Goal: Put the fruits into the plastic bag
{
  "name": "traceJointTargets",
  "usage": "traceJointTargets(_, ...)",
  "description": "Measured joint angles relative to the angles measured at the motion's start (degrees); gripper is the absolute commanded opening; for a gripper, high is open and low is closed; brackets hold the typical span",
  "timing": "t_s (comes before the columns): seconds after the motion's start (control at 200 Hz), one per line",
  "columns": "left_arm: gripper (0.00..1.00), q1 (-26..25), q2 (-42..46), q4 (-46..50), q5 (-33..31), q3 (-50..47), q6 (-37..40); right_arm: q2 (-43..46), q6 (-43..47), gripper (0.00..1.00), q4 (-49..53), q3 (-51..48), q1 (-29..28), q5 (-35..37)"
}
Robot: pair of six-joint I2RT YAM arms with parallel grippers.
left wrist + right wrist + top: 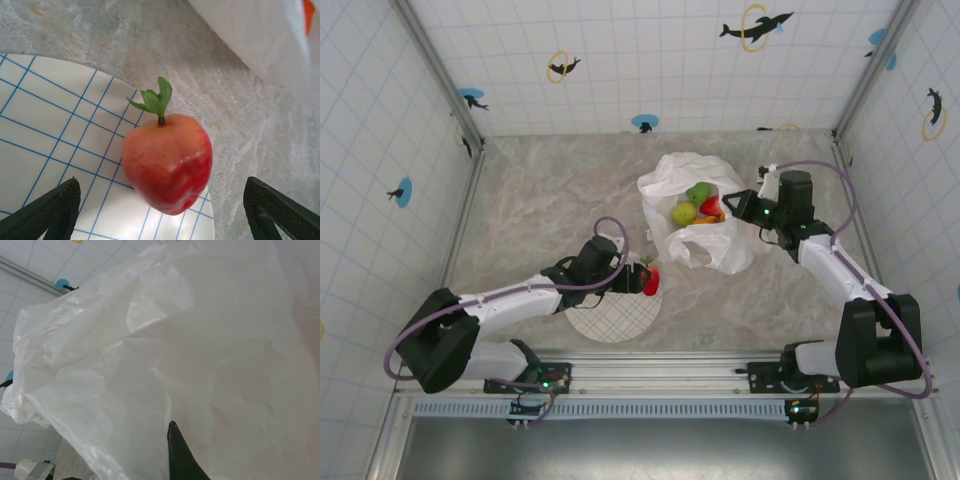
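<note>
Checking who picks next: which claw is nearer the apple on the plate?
Left. The left claw is open right at the apple; the right claw is away, pinching the bag.

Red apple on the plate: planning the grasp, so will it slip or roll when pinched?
The red apple looks glossy and rounded, so it may slip in a pinch. It lies at the edge of the plate, so a nudge could roll it off. Probably rigid too.

One white plastic bag point(722, 250), one gridded plate point(608, 322), one red apple point(650, 281), four bagged fruits point(697, 193)
</note>
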State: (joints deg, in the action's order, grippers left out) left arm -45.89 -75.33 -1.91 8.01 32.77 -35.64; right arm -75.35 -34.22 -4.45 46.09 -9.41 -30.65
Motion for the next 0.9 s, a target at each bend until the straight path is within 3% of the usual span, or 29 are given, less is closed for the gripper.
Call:
traceJointTargets(0.42, 0.88, -2.4, -6.78, -0.98, -3.17, 3.54, -1.92, 0.0, 0.2, 0.0, 0.02, -0.07, 0.0, -0.02)
traceJointTargets(0.896, 0.79, -6.1, -15.21, -2.82, -6.05, 8.15, -1.57, 0.0, 0.39, 0.0, 0.02, -0.33, 0.04, -0.07)
